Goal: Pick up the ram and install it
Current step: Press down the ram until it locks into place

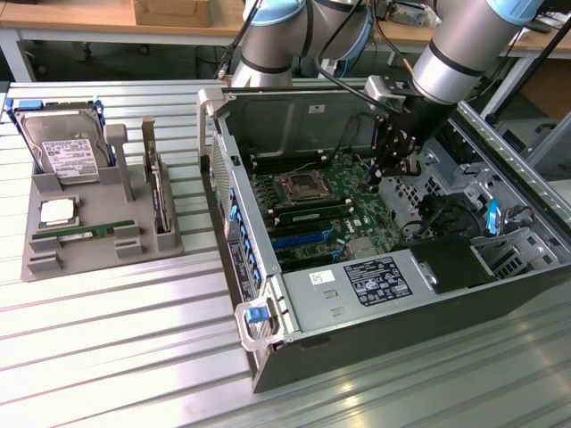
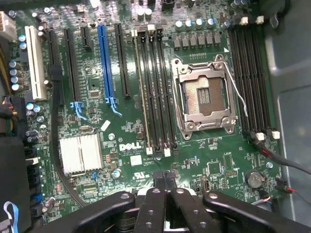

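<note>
Here, an open computer case (image 1: pixel 393 294) lies on its side across a ribbed metal table (image 1: pixel 107 339), its green motherboard (image 1: pixel 326 201) exposed to the robot arm (image 1: pixel 464 45) reaching in from the far right of the exterior view. To the exterior view's left, well apart from the case, a grey parts tray (image 1: pixel 53 259) carries a hard drive (image 1: pixel 61 147) standing at its far end, a dark expansion card (image 1: pixel 159 201) upright along its right side, a square silver processor (image 1: pixel 59 212) and, nearer the camera, the ram (image 1: pixel 85 234), a thin green stick standing on its long edge in its own cradle, untouched. The end effector (image 1: pixel 395 159) hangs over the motherboard inside the case, its black fingers (image 2: pixel 167 187) pressed together and carrying nothing; the wrist view looks down past them onto the empty processor socket (image 2: pixel 206 97) and the rows of black memory slots (image 2: pixel 155 87) beside it. The ram looks light and stiff but delicate: a rigid board that would likely crack if bent, with chips and contact edge best left alone. A hold across its two flat faces near mid-length, or along the long upper edge, appears the soundest, keeping it level and the contact edge free.
</note>
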Robot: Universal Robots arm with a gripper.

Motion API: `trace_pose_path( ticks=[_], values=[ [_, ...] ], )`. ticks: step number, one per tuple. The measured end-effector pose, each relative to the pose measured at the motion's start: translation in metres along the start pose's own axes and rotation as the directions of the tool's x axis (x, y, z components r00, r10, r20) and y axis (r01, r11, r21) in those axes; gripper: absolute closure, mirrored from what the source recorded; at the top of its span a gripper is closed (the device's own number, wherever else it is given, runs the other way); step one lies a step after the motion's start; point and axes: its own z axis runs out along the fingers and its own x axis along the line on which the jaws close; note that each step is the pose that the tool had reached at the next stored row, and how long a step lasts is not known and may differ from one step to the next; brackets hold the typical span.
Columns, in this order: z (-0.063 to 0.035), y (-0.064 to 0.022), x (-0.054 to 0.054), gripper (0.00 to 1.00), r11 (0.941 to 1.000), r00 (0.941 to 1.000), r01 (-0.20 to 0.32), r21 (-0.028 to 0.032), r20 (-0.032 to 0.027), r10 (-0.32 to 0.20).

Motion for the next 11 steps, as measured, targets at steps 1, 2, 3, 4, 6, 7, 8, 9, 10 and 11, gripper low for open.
trace_pose_path(
  ticks=[1,2,3,4,6,7,8,9,10,11],
  values=[
    [0.0000,0.0000,0.0000,0.90,0.9999,0.9999,-0.015,0.0008,0.0015,0.015],
    [0.0001,0.0000,0.0000,0.90,0.9993,0.9993,-0.037,0.0020,0.0037,0.037],
    [0.0001,0.0000,0.0000,0.90,0.9982,0.9982,-0.059,0.0031,0.0061,0.059],
    [0.0001,0.0000,0.0000,0.90,0.9971,0.9971,-0.076,0.0039,0.0079,0.076],
    [0.0002,0.0000,0.0000,0.90,0.9940,0.9940,-0.109,0.0055,0.0113,0.109],
    [0.0002,-0.0001,0.0000,0.90,0.9924,0.9924,-0.123,0.0061,0.0128,0.123],
    [0.0002,0.0000,0.0000,0.90,0.9899,0.9898,-0.142,0.0069,0.0149,0.142],
    [0.0003,-0.0001,0.0000,0.90,0.9873,0.9872,-0.159,0.0076,0.0167,0.158],
    [0.0003,-0.0001,0.0000,0.90,0.9840,0.9838,-0.178,0.0083,0.0189,0.178],
    [0.0004,-0.0001,0.0000,0.90,0.9786,0.9784,-0.206,0.0093,0.0219,0.205]
  ],
)
